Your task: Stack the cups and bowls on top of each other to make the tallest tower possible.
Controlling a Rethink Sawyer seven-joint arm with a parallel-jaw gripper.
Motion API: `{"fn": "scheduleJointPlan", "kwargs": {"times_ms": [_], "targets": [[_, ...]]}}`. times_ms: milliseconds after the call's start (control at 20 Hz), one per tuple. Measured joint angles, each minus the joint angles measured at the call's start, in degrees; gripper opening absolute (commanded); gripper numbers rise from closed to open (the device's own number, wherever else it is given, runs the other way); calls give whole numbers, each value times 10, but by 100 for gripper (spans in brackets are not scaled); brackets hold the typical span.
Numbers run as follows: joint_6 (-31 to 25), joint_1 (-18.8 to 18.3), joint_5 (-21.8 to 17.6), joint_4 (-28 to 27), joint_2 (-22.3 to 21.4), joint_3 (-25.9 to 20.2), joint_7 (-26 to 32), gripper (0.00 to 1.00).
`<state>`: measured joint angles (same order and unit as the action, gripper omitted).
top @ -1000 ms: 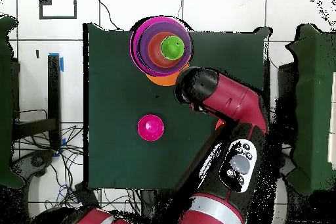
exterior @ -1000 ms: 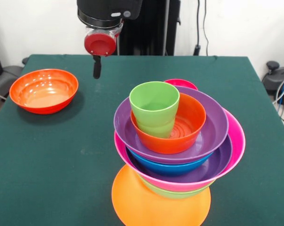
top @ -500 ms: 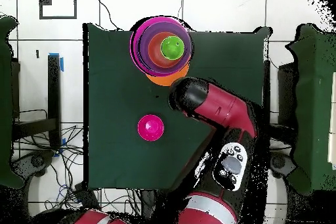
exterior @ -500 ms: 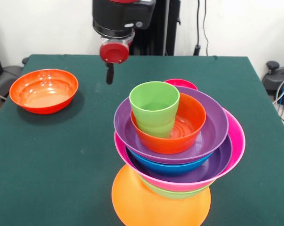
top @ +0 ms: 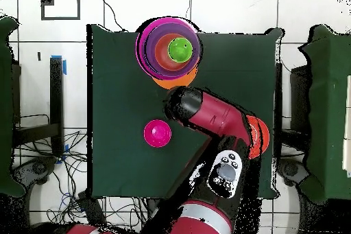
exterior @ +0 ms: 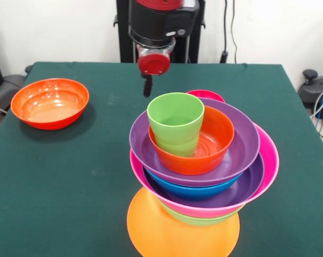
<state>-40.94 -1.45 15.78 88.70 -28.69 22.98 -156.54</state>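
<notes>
Gripper has shifted toward the tower, grip state unclear; green cup sits in tower's top red-orange bowl.

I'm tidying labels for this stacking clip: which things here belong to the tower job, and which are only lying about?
Part of the job:
- the tower, with the green cup on top
- the loose red-orange bowl
- the small magenta bowl
- the tool, empty above the table

Just lying about:
- cables on the floor beside the table
</notes>
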Motion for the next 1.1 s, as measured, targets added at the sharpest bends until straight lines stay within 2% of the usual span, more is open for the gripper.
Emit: {"fn": "scheduleJointPlan", "kwargs": {"times_ms": [300, 650, 1100], "targets": [[1, 25, 12, 27, -2, -1, 0, 100], [17, 36, 31, 53, -3, -6, 0, 100], [81, 52, 57, 87, -1, -17, 0, 100]]}}
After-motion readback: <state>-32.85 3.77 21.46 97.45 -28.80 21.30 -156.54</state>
